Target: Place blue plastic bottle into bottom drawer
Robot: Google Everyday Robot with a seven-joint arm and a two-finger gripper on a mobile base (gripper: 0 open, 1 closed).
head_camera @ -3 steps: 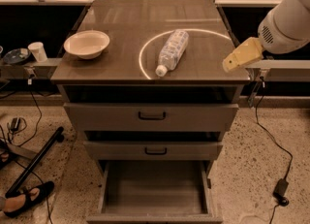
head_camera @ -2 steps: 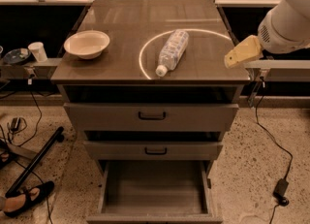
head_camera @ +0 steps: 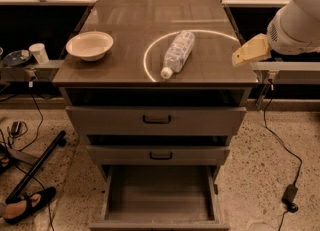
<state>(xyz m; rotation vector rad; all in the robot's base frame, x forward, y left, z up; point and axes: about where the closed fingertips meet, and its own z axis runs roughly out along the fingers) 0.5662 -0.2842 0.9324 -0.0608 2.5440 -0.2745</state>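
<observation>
The blue plastic bottle (head_camera: 178,53) lies on its side on the cabinet top (head_camera: 125,30), white cap toward the front edge, inside a bright ring of light. The bottom drawer (head_camera: 159,193) is pulled out below, its flat grey inside bare. My gripper (head_camera: 251,50) hangs at the cabinet's right edge, to the right of the bottle and apart from it, on the white arm (head_camera: 298,20). Nothing shows in its grasp.
A white bowl (head_camera: 89,45) sits on the cabinet top's left side. Two upper drawers with dark handles (head_camera: 156,120) are slightly ajar. A white cup (head_camera: 38,53) stands on a shelf at left. Cables, a dark pole (head_camera: 35,172) and a power adapter (head_camera: 289,195) lie on the floor.
The gripper has turned slightly but hardly shifted. The bottle, bowl and drawers have not moved.
</observation>
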